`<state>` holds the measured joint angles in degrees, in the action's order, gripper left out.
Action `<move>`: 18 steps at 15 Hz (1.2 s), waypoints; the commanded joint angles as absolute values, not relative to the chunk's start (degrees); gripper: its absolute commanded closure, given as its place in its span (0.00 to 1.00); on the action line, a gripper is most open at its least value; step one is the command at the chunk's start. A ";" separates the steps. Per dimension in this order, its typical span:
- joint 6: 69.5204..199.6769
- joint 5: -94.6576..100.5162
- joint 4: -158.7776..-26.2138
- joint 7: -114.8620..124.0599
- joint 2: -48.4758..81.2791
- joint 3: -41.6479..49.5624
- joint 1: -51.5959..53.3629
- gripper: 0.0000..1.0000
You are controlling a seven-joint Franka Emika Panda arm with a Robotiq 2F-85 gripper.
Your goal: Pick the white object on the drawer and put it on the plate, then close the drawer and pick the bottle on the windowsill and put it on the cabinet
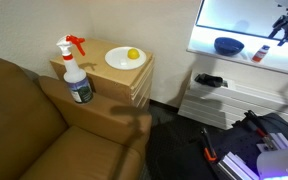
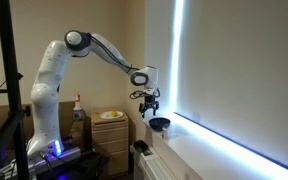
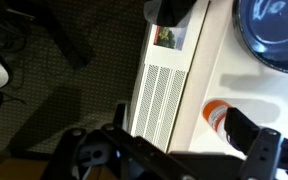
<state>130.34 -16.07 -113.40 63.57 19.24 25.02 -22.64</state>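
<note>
You hold your end effector (image 2: 149,101) wide open above the windowsill (image 1: 206,38), and it is empty.
In the wrist view, the small bottle (image 3: 216,113) with the white cap sits on the sill just beside one finger (image 3: 252,135). You cannot tell if they touch. In an exterior view, the dark blue bowl (image 1: 228,45) sits on the sill just left of the bottle. Far off to the left, the plate (image 1: 112,60) rests on the cabinet (image 1: 102,76) with a yellow ball (image 1: 133,54) on it, near the spray bottle (image 1: 76,75).
</note>
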 commanded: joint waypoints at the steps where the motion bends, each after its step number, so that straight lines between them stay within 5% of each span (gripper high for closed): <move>1: 132.99 -20.31 -109.18 72.09 24.56 24.74 -23.51 0.00; 18: 140.70 -21.01 -105.61 90.09 30.02 24.09 -24.70 0.00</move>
<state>140.86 -21.64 -105.95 89.64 30.01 24.82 -24.00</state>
